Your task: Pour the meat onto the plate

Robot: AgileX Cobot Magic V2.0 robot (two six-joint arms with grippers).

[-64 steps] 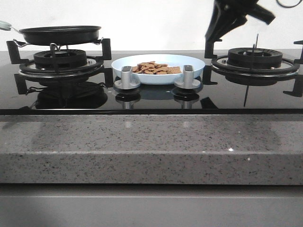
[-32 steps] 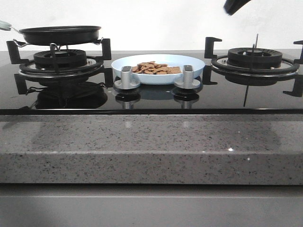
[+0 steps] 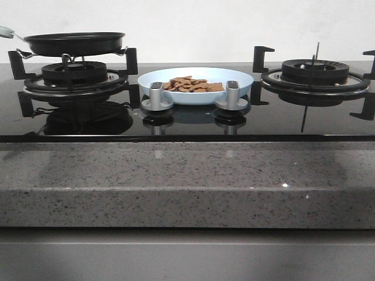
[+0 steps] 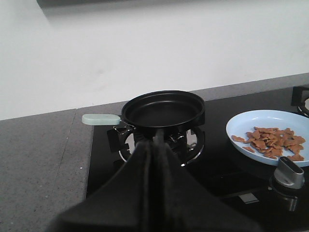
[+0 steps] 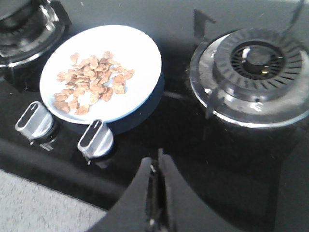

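Meat [image 3: 193, 85] lies heaped on the plate [image 3: 237, 75], which sits mid-hob between the two burners, just behind the knobs [image 3: 157, 95] — central, so either arm can reach it. Pan [image 3: 75, 43] rests level on the left burner [image 3: 73, 73], empty inside in the left wrist view; pour looks done. Left hand [image 4: 155, 145] fingers pressed together, holding nothing, aimed at the pan. Right hand [image 5: 157, 176] likewise closed and empty, hanging above the hob near the right burner [image 5: 256, 63] — both clear of the dish.
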